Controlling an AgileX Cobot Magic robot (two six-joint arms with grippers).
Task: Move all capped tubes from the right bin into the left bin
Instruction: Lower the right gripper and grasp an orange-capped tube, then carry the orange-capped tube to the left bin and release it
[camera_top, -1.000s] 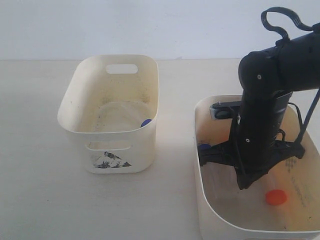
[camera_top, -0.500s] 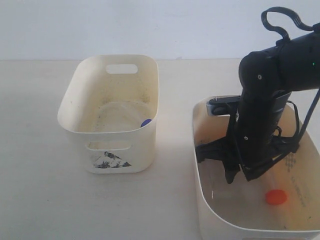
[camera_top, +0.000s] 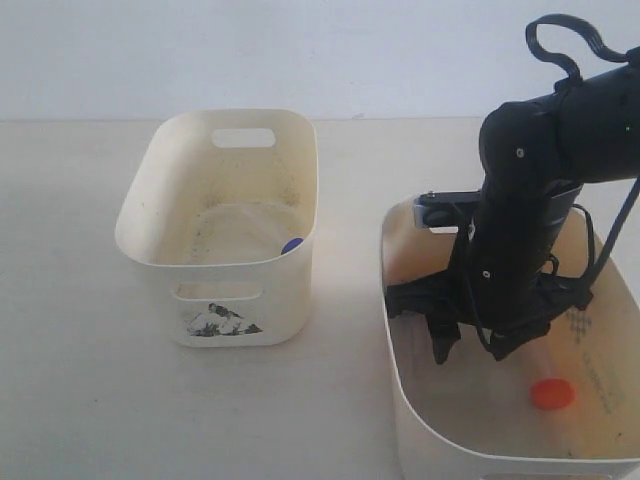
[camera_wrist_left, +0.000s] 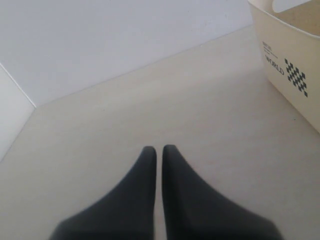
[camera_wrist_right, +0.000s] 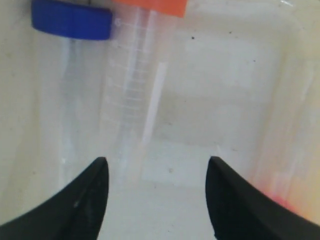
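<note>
Right tool (camera_wrist_right: 157, 160) was wide open, empty, by the orange-capped tube (camera_wrist_right: 132, 90). It looked light and slick, so I'd pinch mid-barrel.

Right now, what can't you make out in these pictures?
- Exterior view: the right arm hides much of the right bin; tube count unclear.
- Exterior view: the front wall of the left bin hides all but a blue cap.
- Right wrist view: the frame edge cuts off the orange cap.

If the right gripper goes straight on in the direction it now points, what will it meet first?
Most likely the orange-capped tube, lying on the right bin floor between the open jaws; otherwise the bare floor. Depth is unclear.
</note>
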